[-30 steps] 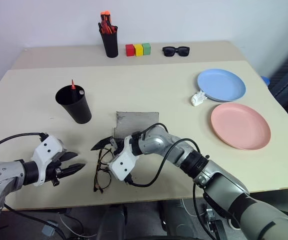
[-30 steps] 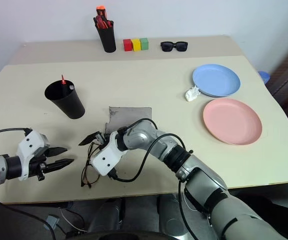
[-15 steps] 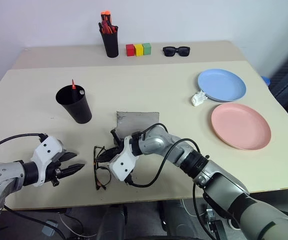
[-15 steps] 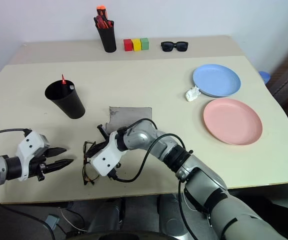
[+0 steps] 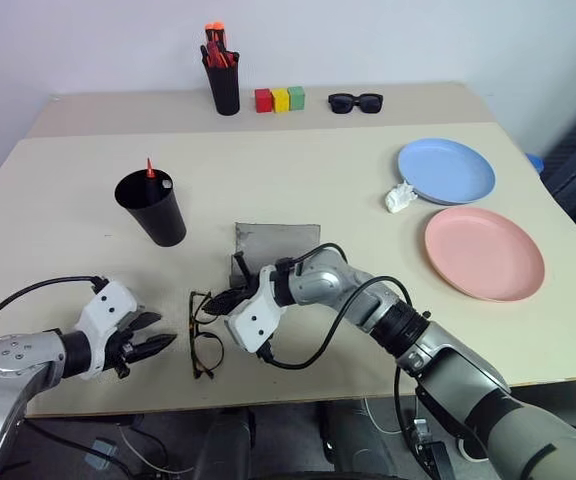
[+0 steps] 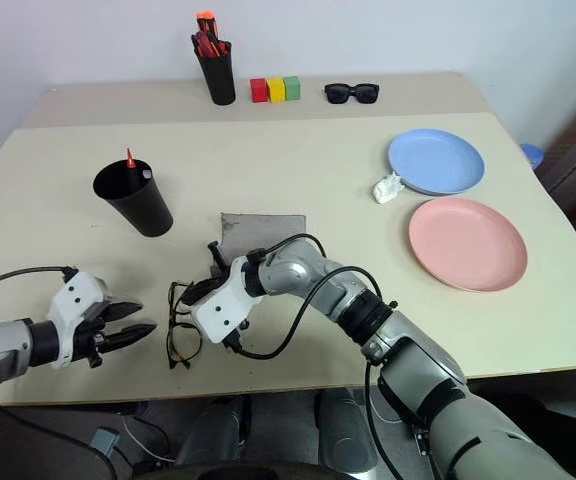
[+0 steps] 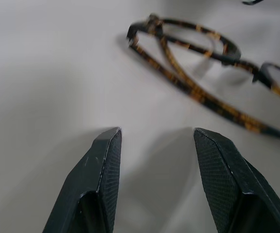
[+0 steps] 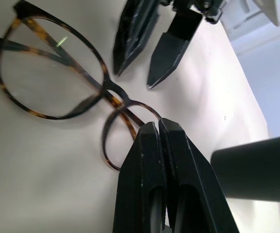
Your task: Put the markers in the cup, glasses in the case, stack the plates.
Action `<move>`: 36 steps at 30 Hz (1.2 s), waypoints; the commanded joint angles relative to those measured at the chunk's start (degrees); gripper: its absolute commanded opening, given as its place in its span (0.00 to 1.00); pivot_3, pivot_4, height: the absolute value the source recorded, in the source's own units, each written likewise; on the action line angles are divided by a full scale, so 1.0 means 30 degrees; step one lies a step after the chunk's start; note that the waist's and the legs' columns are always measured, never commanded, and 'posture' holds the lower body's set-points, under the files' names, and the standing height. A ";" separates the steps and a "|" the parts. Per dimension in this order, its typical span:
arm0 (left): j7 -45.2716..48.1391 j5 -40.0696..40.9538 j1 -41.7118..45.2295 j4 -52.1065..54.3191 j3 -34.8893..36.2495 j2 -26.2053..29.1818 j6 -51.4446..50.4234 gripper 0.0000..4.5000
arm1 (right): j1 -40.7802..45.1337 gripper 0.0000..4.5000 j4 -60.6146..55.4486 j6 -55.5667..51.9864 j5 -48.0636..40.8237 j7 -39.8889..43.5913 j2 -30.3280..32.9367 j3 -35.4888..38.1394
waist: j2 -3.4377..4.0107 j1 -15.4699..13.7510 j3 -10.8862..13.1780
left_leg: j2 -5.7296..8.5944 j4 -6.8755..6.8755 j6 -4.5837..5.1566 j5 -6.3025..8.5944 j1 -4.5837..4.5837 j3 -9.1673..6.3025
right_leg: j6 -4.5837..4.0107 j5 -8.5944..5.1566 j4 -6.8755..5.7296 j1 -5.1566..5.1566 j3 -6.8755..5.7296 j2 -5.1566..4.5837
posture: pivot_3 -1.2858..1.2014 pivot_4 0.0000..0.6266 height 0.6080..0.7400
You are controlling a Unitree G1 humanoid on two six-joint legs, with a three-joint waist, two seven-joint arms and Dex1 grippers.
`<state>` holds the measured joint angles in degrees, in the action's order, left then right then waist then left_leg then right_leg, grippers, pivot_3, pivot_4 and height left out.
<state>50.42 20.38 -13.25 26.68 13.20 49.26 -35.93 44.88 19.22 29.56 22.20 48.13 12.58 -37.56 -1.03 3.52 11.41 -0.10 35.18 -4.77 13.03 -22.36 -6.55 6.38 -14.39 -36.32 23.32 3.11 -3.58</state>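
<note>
The brown spotty glasses (image 5: 204,335) are lying flat between my open left gripper (image 5: 156,335) and my clenched right gripper (image 5: 218,304), touching its tips.

Bare table (image 5: 58,250) btwn left hand (image 5: 158,335) & glasses (image 5: 205,335).

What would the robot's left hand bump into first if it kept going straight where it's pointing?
Probably the glasses: the left hand, open, points at them across bare table, with nothing between.

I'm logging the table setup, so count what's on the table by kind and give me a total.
Plates: 2
Black cups: 2
Eyewear: 2
Colour blocks: 3
Grey case: 1
White crumpled thing: 1
Total: 11
</note>
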 commanded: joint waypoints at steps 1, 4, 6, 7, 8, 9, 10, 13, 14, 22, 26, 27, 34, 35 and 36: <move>-0.0519 -0.0395 0.0223 0.0821 -0.2014 -0.0649 0.0145 0.53 | -0.0287 0.01 -0.1599 -0.0346 -0.0514 0.0055 0.0605 0.0866 | 0.0013 -0.0085 -0.0007 | 0.0000 0.0000 0.0000 0.0000 0.0000 0.0001 | 0.0000 0.0000 0.0003 -0.0003 0.0001 -0.0001 | 0.52 0.24 1.00; -0.1119 -0.0551 0.1051 0.1140 -0.3348 -0.1492 0.0058 0.53 | -0.0652 0.01 -0.2485 -0.0758 -0.0905 0.0479 0.1348 0.1243 | 0.0028 -0.0382 -0.0019 | 0.0005 -0.0001 0.0000 0.0000 0.0002 0.0000 | 0.0002 0.0000 0.0011 -0.0011 -0.0001 -0.0002 | 0.52 0.24 1.00; -0.1304 -0.0577 0.1342 0.1203 -0.3664 -0.1780 0.0040 0.53 | -0.0841 0.01 -0.2929 -0.0980 -0.1062 0.0728 0.1706 0.1372 | 0.0026 -0.0379 -0.0020 | 0.0006 0.0006 0.0000 0.0000 0.0002 0.0001 | 0.0002 0.0000 0.0015 -0.0020 -0.0001 -0.0004 | 0.52 0.24 1.00; -0.1428 -0.0570 0.1440 0.1169 -0.3653 -0.1894 0.0092 0.53 | -0.0929 0.01 -0.3133 -0.1092 -0.1144 0.0830 0.1849 0.1424 | 0.0026 -0.0349 -0.0020 | 0.0006 0.0007 0.0000 0.0000 0.0002 0.0001 | 0.0001 0.0000 0.0017 -0.0022 0.0000 -0.0004 | 0.52 0.24 1.00; -0.1526 -0.0560 0.1504 0.1144 -0.3646 -0.1964 0.0126 0.53 | -0.0994 0.01 -0.3291 -0.1188 -0.1203 0.0899 0.1950 0.1453 | 0.0026 -0.0338 -0.0020 | 0.0006 0.0006 0.0001 0.0000 0.0005 0.0001 | 0.0000 0.0000 0.0017 -0.0022 0.0000 -0.0002 | 0.52 0.24 1.00; -0.1631 -0.0307 0.1688 0.1011 -0.3395 -0.2072 -0.0082 0.53 | -0.1037 0.01 -0.3408 -0.1236 -0.1251 0.0949 0.2045 0.1475 | 0.0026 -0.0335 -0.0020 | 0.0006 0.0005 0.0000 0.0000 0.0008 0.0001 | 0.0001 0.0000 0.0017 -0.0022 0.0000 -0.0001 | 0.52 0.24 1.00; -0.1529 -0.0077 0.1706 0.0941 -0.3058 -0.1996 -0.0143 0.53 | -0.1078 0.01 -0.3531 -0.1207 -0.1339 0.1062 0.2139 0.1443 | 0.0026 -0.0334 -0.0020 | 0.0006 0.0003 0.0000 0.0000 0.0009 0.0001 | 0.0001 0.0000 0.0016 -0.0022 -0.0001 -0.0001 | 0.52 0.24 1.00; -0.0900 0.0438 0.1270 0.0656 -0.1833 -0.1391 -0.0016 0.53 | -0.1119 0.01 -0.3807 -0.0858 -0.1549 0.1438 0.2287 0.1210 | 0.0022 -0.0294 -0.0018 | 0.0005 0.0004 0.0000 0.0000 0.0010 0.0000 | 0.0000 -0.0001 0.0015 -0.0021 -0.0001 0.0000 | 0.52 0.24 1.00; -0.0759 0.0578 0.1114 0.0417 -0.1330 -0.1179 0.0012 0.53 | -0.1094 0.01 -0.3881 -0.0793 -0.1634 0.1709 0.2323 0.1070 | 0.0022 -0.0252 -0.0018 | 0.0003 0.0003 0.0001 0.0000 0.0010 0.0000 | -0.0002 -0.0002 0.0015 -0.0017 -0.0001 0.0002 | 0.52 0.24 1.00; -0.0126 0.0280 -0.0246 -0.1654 0.1041 0.0101 0.1317 0.53 | -0.0863 0.51 -0.3207 0.1015 -0.0274 0.1839 0.2496 0.0093 | 0.0023 -0.0191 -0.0018 | -0.0010 -0.0014 0.0001 0.0001 0.0011 0.0009 | -0.0019 -0.0012 0.0012 0.0002 -0.0004 0.0008 | 0.52 0.24 1.00; -0.0162 0.0274 -0.0757 -0.1486 0.1096 0.0042 0.1586 0.53 | -0.0592 0.62 -0.2477 0.1941 0.0486 0.0912 0.2171 0.0020 | 0.0022 -0.0192 -0.0018 | -0.0010 -0.0015 0.0000 0.0001 0.0011 0.0009 | -0.0020 -0.0012 0.0011 0.0002 -0.0003 0.0009 | 0.52 0.24 1.00; -0.0200 0.0288 -0.0803 -0.1459 0.1087 0.0016 0.1603 0.53 | -0.0525 0.62 -0.2355 0.2158 0.0627 0.0782 0.2141 -0.0001 | 0.0022 -0.0187 -0.0018 | -0.0010 -0.0015 0.0001 0.0001 0.0011 0.0010 | -0.0021 -0.0012 0.0011 0.0002 -0.0003 0.0009 | 0.52 0.24 1.00; -0.0478 0.0282 -0.0769 -0.1463 0.0575 -0.0211 0.1702 0.53 | 0.0068 0.62 -0.1663 0.4282 0.2482 -0.0889 0.2033 -0.0300 | 0.0022 -0.0185 -0.0018 | -0.0010 -0.0018 0.0000 0.0001 0.0012 0.0008 | -0.0021 -0.0012 0.0010 0.0003 -0.0004 0.0010 | 0.52 0.24 1.00; -0.0484 0.0285 -0.0733 -0.1492 0.0547 -0.0208 0.1705 0.53 | 0.0097 0.62 -0.1629 0.4396 0.2597 -0.0937 0.2043 -0.0331 | 0.0022 -0.0188 -0.0018 | -0.0010 -0.0018 0.0000 0.0001 0.0012 0.0008 | -0.0021 -0.0012 0.0010 0.0003 -0.0004 0.0010 | 0.52 0.24 1.00; -0.0493 0.0289 -0.0697 -0.1520 0.0522 -0.0206 0.1705 0.53 | 0.0155 0.62 -0.1606 0.4579 0.2744 -0.1021 0.2056 -0.0364 | 0.0022 -0.0194 -0.0018 | -0.0010 -0.0018 0.0000 0.0001 0.0013 0.0008 | -0.0021 -0.0012 0.0010 0.0003 -0.0004 0.0009 | 0.52 0.24 1.00</move>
<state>49.05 21.76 -14.96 22.22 15.20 48.77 -30.57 44.04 14.96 42.05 30.15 46.03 19.06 -38.45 -0.96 2.94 11.35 -0.13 35.13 -4.77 13.03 -22.32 -6.52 6.32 -14.43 -36.29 23.32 3.10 -3.56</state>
